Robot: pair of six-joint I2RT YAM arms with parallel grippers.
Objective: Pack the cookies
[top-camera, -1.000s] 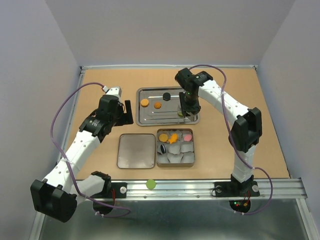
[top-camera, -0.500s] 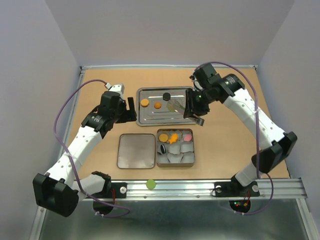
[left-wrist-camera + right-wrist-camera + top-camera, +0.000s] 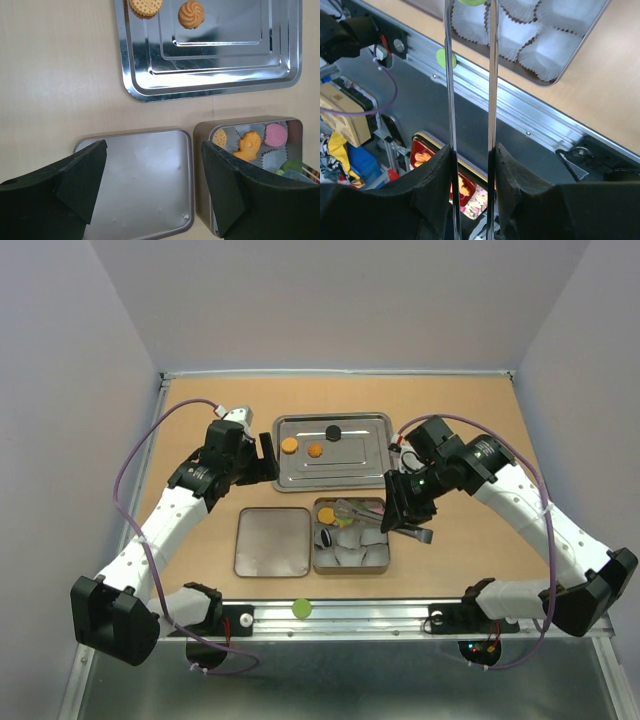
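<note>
My right gripper is shut on metal tongs. The tongs pinch a green cookie over the open tin; the cookie shows at the top edge of the right wrist view and in the left wrist view. The tin holds orange, pink and black cookies in white paper cups. Two orange cookies and a black one lie on the steel tray. My left gripper is open and empty above the tin's lid.
The lid lies flat left of the tin. An aluminium rail with a green sticker runs along the near table edge. Grey walls close in the left, back and right.
My right arm has swung from the tray to the tin, carrying the green cookie in the tongs. My left gripper has moved slightly right toward the tray.
</note>
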